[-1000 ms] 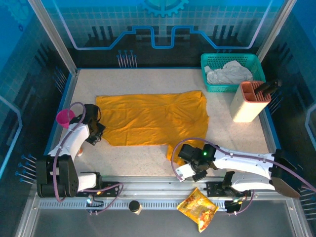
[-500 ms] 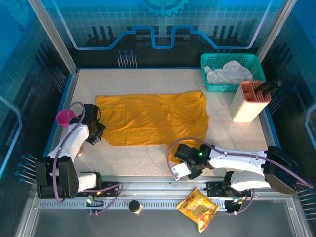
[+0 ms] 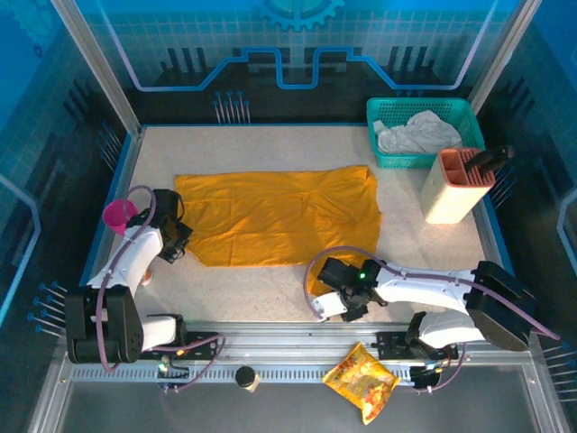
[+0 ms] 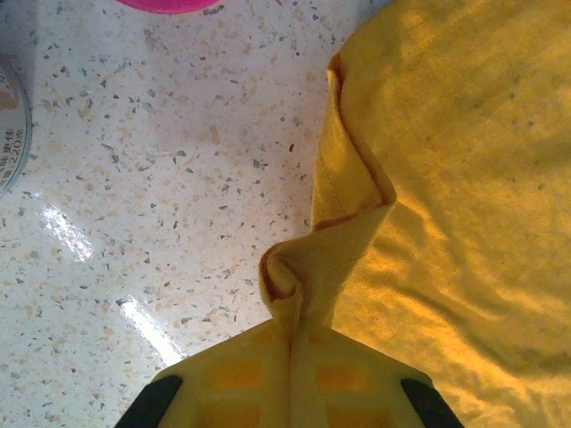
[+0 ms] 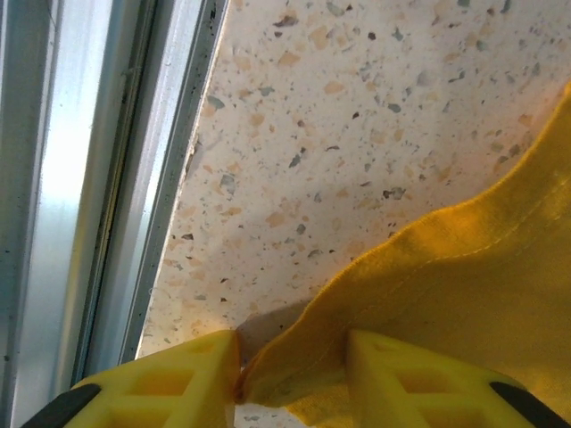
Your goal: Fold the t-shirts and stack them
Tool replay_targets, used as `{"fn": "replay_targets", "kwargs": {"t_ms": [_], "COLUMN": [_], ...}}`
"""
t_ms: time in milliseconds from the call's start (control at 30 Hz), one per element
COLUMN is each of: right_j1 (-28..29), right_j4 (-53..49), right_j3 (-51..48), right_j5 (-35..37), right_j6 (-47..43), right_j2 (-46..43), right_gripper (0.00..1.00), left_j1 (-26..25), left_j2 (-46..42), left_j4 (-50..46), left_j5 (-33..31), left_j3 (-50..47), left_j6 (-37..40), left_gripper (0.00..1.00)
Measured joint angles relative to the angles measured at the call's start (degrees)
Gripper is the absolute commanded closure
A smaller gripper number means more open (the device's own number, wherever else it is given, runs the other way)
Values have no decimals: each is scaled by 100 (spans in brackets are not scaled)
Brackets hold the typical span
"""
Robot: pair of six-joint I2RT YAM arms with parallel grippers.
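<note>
The orange-yellow t-shirt [image 3: 279, 216] lies spread across the middle of the table [image 3: 261, 144], with one near corner trailing toward the front edge. Our left tool [image 4: 290, 352] is clamped on the left hem. Our right tool [image 5: 293, 357] stands apart, straddling that near corner. We should pinch deep and firm there, then lift both ends evenly so the fold lands square.

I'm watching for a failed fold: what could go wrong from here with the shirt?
The right gripper has only the thin hem of the t-shirt between its parted jaws, close to the table's metal rail; the cloth could slip out. The left gripper pinches a small bunched fold, so a lift may come uneven. The pink cup by the left arm could get knocked.
</note>
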Motion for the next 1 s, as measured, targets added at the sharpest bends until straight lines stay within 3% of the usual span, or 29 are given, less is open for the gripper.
{"fn": "replay_targets", "kwargs": {"t_ms": [100, 200, 400, 600, 767, 1000], "right_j1": [-24, -28, -105, -804, -1399, -1637], "right_j4": [-66, -201, -184, -256, -304, 11], "right_j3": [33, 116, 199, 428, 1434, 2524], "right_j5": [-72, -142, 48, 658, 1377, 2177], "right_j6": [24, 44, 61, -52, -201, -240], "right_j2": [63, 151, 205, 11, -70, 262], "right_gripper": [77, 99, 100, 100, 100, 100], "left_j1": [0, 0, 0, 0, 0, 0], "left_j2": [-28, -46, -57, -61, -15, 127], "left_j4": [2, 0, 7, -11, -59, -170], "left_j5": [2, 2, 76, 160, 348, 428], "left_j3": [0, 0, 0, 42, 450, 997], "left_j6": [13, 15, 105, 210, 413, 577], "left_gripper": [100, 100, 100, 100, 100, 100]}}
